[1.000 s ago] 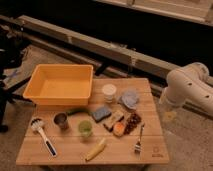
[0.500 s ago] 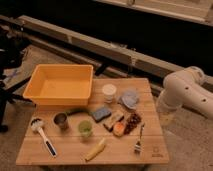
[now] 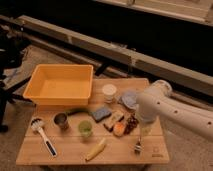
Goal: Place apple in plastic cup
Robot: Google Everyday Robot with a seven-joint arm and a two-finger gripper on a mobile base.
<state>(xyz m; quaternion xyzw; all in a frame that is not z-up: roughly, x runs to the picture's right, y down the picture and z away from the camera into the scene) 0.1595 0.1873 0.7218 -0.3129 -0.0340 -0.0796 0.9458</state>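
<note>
The apple (image 3: 119, 129) is a small orange-yellow fruit lying on the wooden table (image 3: 70, 152), right of centre. The plastic cup (image 3: 85, 129) is light green and stands upright to the apple's left, a short gap away. My white arm (image 3: 165, 107) reaches in from the right over the table's right part. My gripper (image 3: 145, 128) hangs down below it, just right of the apple and of a dark reddish-brown cluster (image 3: 132, 122). It holds nothing that I can see.
A yellow bin (image 3: 61, 84) sits at the back left. Also on the table are a white lidded cup (image 3: 109, 92), a crumpled grey-blue cloth (image 3: 129, 98), a blue sponge (image 3: 101, 114), a dark metal cup (image 3: 61, 120), a brush (image 3: 42, 135), a banana (image 3: 96, 149) and a fork (image 3: 138, 145).
My arm has swung left from beyond the table's right edge to over its right part. The objects on the table have not moved.
</note>
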